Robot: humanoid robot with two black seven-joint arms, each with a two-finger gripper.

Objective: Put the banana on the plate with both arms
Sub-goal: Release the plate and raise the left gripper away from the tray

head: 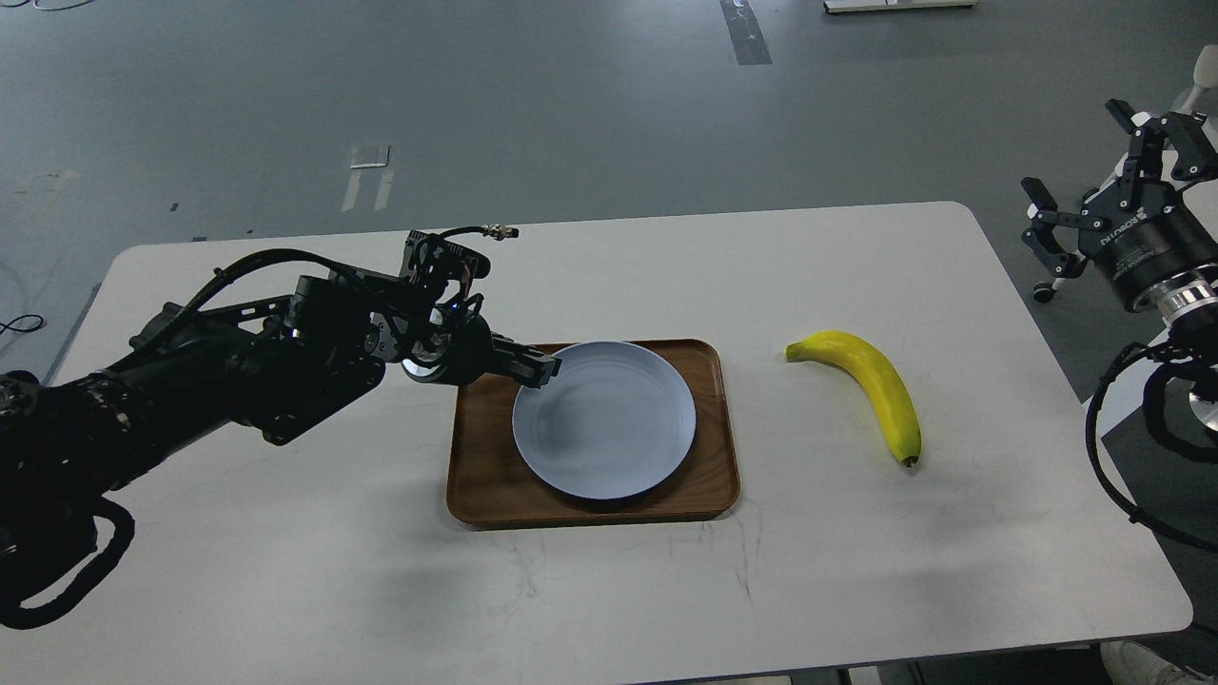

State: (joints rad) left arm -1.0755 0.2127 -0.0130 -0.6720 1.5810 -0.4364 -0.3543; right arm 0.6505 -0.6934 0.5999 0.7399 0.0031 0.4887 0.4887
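The pale blue-grey plate point(609, 423) lies in the brown wooden tray point(476, 476) at the middle of the table. My left gripper point(539, 369) reaches in from the left and is shut on the plate's upper left rim. The yellow banana point(871, 385) lies on the white table to the right of the tray, dark tip toward me, touched by nothing. My right gripper point(1090, 162) is open and empty, raised off the table's right edge, well right of the banana.
The white table point(285, 571) has rounded corners; its right edge runs close to my right arm. Grey floor lies beyond the far edge. Black cables point(1109, 457) hang by the right arm.
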